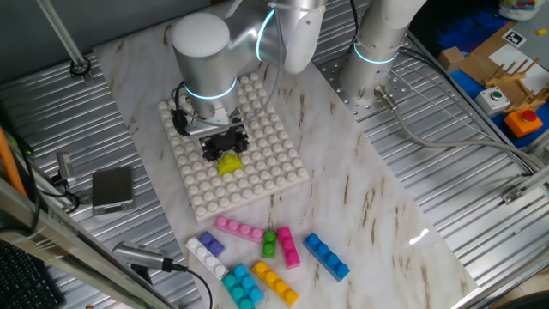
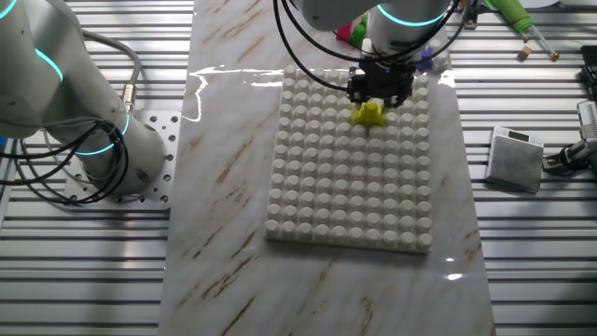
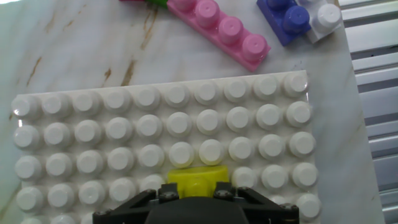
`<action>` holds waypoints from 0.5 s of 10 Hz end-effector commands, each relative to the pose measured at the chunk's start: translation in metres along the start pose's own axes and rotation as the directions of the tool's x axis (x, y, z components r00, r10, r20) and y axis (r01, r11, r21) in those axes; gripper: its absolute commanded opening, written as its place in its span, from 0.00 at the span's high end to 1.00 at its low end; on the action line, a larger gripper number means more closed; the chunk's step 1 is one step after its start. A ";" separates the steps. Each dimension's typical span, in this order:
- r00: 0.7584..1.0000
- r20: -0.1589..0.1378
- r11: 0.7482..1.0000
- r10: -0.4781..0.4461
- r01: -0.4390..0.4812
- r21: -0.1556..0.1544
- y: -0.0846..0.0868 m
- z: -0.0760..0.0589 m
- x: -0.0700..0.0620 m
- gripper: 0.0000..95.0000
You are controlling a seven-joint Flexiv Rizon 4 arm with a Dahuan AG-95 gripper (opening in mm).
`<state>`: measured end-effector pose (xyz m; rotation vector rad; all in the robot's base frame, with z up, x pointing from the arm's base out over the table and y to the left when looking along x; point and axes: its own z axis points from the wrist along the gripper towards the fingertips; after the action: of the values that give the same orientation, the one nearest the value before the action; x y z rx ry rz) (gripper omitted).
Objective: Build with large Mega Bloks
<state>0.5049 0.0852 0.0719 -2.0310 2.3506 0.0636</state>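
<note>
A short yellow brick (image 1: 229,165) (image 2: 370,114) (image 3: 198,179) rests on the studs of the white baseplate (image 1: 257,184) (image 2: 354,205) (image 3: 87,155), a few rows in from one edge. My gripper (image 1: 226,153) (image 2: 375,101) (image 3: 198,194) stands straight over it, its black fingers shut on the brick's two sides. Loose Mega Bloks lie on the marble past the plate: pink (image 1: 238,229) (image 3: 221,28), purple-and-white (image 1: 206,249) (image 3: 301,18), green (image 1: 269,244), magenta (image 1: 288,247), blue (image 1: 327,257), a longer yellow one (image 1: 274,281) and cyan (image 1: 243,285).
A second arm's base (image 1: 377,51) (image 2: 103,149) is bolted beside the marble slab. A small grey box (image 1: 112,189) (image 2: 516,159) with cables lies on the ribbed metal table beside the plate. Cardboard and orange parts (image 1: 515,103) sit at the far corner.
</note>
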 end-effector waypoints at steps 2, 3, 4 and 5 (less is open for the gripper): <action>1.000 -0.002 1.000 0.002 -0.002 0.001 0.000 -0.008 0.001 0.40; 1.000 -0.003 1.000 0.003 -0.003 0.002 0.001 -0.013 0.002 0.40; 1.000 -0.004 1.000 0.006 -0.006 0.004 0.001 -0.025 0.003 0.40; 1.000 -0.004 1.000 0.019 -0.019 0.005 0.002 -0.036 0.003 0.40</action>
<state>0.5031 0.0811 0.1057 -2.0112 2.3657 0.0544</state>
